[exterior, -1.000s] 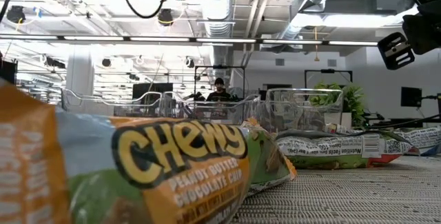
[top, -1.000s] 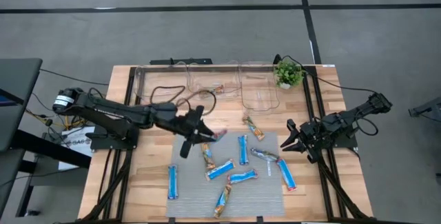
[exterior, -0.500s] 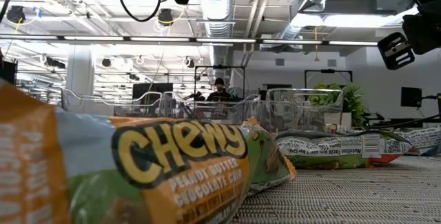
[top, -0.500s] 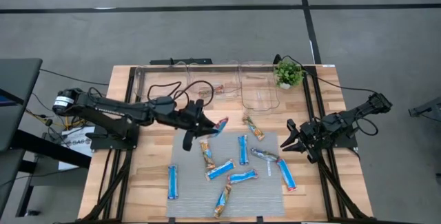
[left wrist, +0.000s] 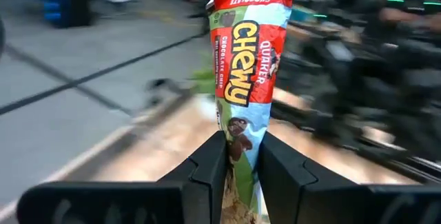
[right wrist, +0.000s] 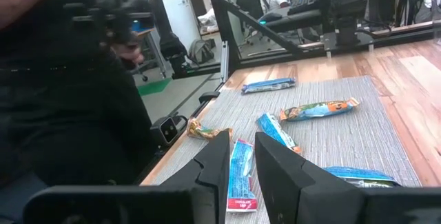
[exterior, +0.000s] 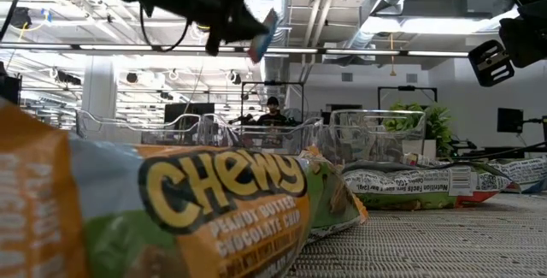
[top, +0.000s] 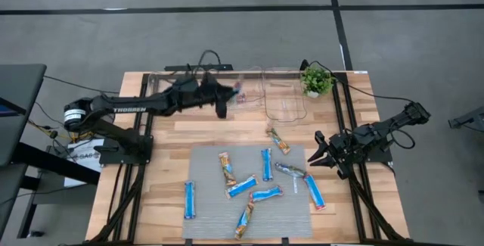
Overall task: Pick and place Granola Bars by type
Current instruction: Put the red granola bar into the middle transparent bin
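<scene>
One Chewy bar [left wrist: 244, 79], red-topped and blue, is hanging pinched in the left pincer [top: 229, 93] at the far side; nine bars [top: 249, 179] are lying scattered nearer.

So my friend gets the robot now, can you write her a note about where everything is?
Left pincer: shut on a red-and-blue Chewy bar, held up over the clear bins at the table's back edge.
Right pincer: open and empty, waiting at the right edge of the grey mat.
Nine other bars lie loose on or beside the mat.
Done: one bar lifted. Left: drop it in a bin, then sort the rest by type.
</scene>
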Action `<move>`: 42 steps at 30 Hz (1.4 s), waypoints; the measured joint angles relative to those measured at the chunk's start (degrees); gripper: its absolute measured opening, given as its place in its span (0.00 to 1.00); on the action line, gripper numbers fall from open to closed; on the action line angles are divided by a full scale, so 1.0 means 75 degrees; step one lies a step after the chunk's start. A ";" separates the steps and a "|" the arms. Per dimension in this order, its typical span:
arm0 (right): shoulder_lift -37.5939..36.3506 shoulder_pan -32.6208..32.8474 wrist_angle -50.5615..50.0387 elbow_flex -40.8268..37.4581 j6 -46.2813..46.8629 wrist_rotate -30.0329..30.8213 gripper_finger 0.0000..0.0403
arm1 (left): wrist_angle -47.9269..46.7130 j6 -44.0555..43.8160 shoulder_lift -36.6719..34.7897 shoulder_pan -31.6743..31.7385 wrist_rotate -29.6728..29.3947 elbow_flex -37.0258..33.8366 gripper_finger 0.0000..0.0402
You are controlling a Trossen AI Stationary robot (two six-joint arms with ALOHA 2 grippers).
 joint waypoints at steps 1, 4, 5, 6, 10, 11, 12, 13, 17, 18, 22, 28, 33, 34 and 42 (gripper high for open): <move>-0.0003 -0.0003 0.0000 0.0000 0.0003 0.0000 0.15 | 0.0030 0.0000 0.0042 0.0238 -0.0114 -0.0002 0.18; -0.0003 0.0000 0.0000 0.0000 0.0002 0.0000 0.15 | -0.0041 0.0000 0.0085 0.0876 -0.0306 -0.0002 0.18; -0.0001 -0.0001 0.0000 0.0000 0.0002 0.0000 0.15 | -0.0054 0.0000 0.0088 0.1062 -0.0337 -0.0002 0.18; 0.0000 -0.0003 -0.0002 0.0000 0.0001 0.0000 0.15 | -0.0077 0.0000 0.0085 0.1225 -0.0392 -0.0002 0.18; -0.0003 -0.0003 0.0000 0.0000 0.0000 0.0000 0.15 | -0.0121 -0.0135 0.0085 0.1631 -0.0382 -0.0002 0.18; -0.0003 -0.0003 0.0000 0.0000 0.0000 0.0000 0.15 | -0.0110 -0.0205 0.0085 0.1672 -0.0390 -0.0002 0.18; 0.0000 -0.0002 0.0000 0.0000 0.0002 0.0000 0.15 | -0.0114 -0.0239 0.0085 0.1697 -0.0381 -0.0002 0.18; -0.0001 0.0000 0.0000 0.0000 0.0000 0.0000 0.15 | -0.0136 -0.0244 0.0085 0.1703 -0.0376 -0.0002 0.18; 0.0000 -0.0002 0.0000 0.0000 0.0000 0.0000 0.15 | -0.0157 -0.0222 0.0085 0.1702 -0.0355 -0.0002 0.18; -0.0003 0.0000 0.0000 0.0000 0.0003 0.0000 0.15 | -0.0199 -0.0189 0.0085 0.1702 -0.0357 -0.0002 0.18; -0.0003 0.0000 0.0000 0.0000 0.0001 0.0000 0.15 | -0.0834 -0.0145 0.0085 0.1702 -0.0359 -0.0002 0.18; 0.0000 -0.0003 0.0000 0.0000 0.0003 0.0000 0.15 | -0.2221 -0.0124 0.0203 0.1584 -0.0399 -0.0002 0.18; -0.0001 0.0000 0.0000 0.0000 0.0003 0.0000 0.15 | -0.2559 0.0060 0.0708 0.1448 -0.0361 -0.0008 0.18; -0.0003 -0.0001 0.0000 0.0000 0.0002 0.0000 0.15 | -0.2549 0.0110 0.0827 0.1428 -0.0363 -0.0008 0.18; 0.0000 -0.0003 0.0000 0.0000 0.0002 0.0000 0.15 | -0.2515 0.0137 0.1505 0.1345 -0.0368 -0.0008 0.18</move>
